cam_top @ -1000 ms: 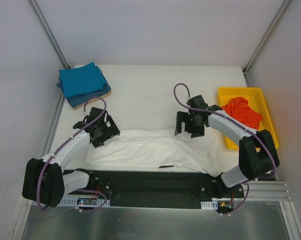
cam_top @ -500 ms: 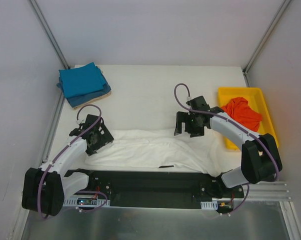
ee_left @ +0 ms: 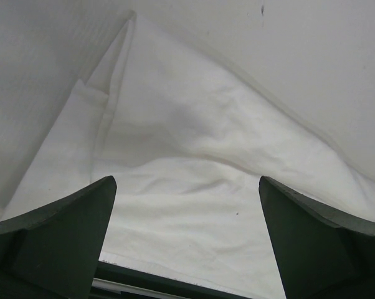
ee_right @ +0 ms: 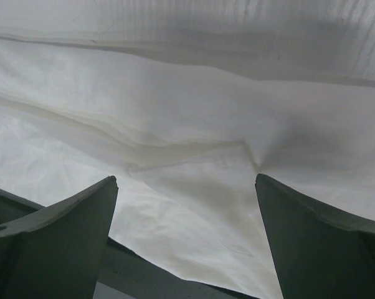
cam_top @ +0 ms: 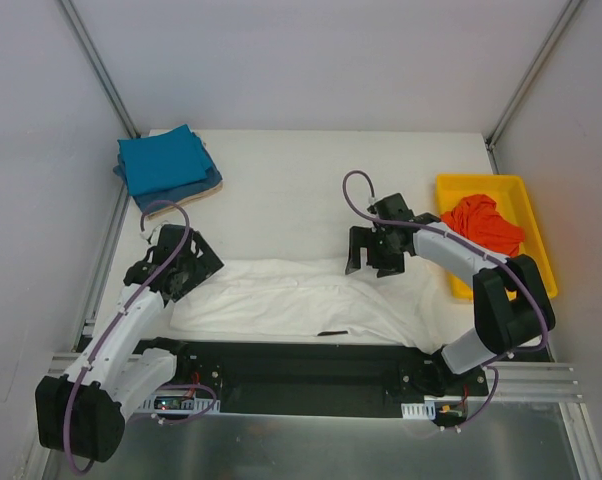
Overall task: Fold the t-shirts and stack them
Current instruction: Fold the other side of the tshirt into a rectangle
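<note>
White cloth, a t-shirt point(cam_top: 291, 300), lies spread and rumpled along the near edge of the bench point(cam_top: 281, 180), between the two arms. The left jaws stand wide apart over its left end, holding nothing. The right jaws gape just as wide above its far hem toward the right, also empty. Both wrist views show only softly creased white fabric beneath the jaws. At the far left corner sits a folded stack: teal-blue shirts point(cam_top: 163, 163) on a tan one point(cam_top: 206, 188). An orange-red shirt point(cam_top: 484, 225) lies crumpled in the yellow tray point(cam_top: 526, 195) at the right edge.
</note>
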`<state>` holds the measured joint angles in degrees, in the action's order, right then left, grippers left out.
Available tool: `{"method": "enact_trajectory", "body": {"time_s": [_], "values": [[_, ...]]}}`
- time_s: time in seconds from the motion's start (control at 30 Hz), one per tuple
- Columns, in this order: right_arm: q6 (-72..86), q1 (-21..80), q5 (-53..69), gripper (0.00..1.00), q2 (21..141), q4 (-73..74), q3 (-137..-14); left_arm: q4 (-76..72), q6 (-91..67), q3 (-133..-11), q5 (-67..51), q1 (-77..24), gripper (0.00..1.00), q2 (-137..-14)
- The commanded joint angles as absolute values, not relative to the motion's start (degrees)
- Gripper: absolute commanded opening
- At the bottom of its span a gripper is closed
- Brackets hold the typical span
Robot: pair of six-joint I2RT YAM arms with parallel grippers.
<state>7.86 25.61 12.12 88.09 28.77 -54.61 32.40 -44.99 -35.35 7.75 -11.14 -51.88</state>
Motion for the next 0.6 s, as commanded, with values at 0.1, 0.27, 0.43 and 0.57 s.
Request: {"method": "enact_trajectory", "body": {"time_s": [0.1, 0.27, 0.43, 0.57], "values": [[7.6, 26.9, 23.8, 0.97, 89.0, 23.9, -51.9, 35.2, -46.1, -37.8, 11.9, -10.6, 0.99, -48.0], [8.3, 29.9, 26.4, 0.97, 87.0, 23.6, -50.5, 35.7, -46.1, -37.8, 12.6, -10.6, 0.99, -47.8], [9.4, 33.0, 28.3, 0.97, 83.1, 24.1, -49.4, 35.8, -46.4, -37.6, 12.1, -10.6, 0.99, -49.1], [10.3, 35.8, 28.0, 0.97, 80.4, 25.0, -49.0, 35.7, -46.5, -37.7, 12.0, -10.6, 0.99, -50.0]]}}
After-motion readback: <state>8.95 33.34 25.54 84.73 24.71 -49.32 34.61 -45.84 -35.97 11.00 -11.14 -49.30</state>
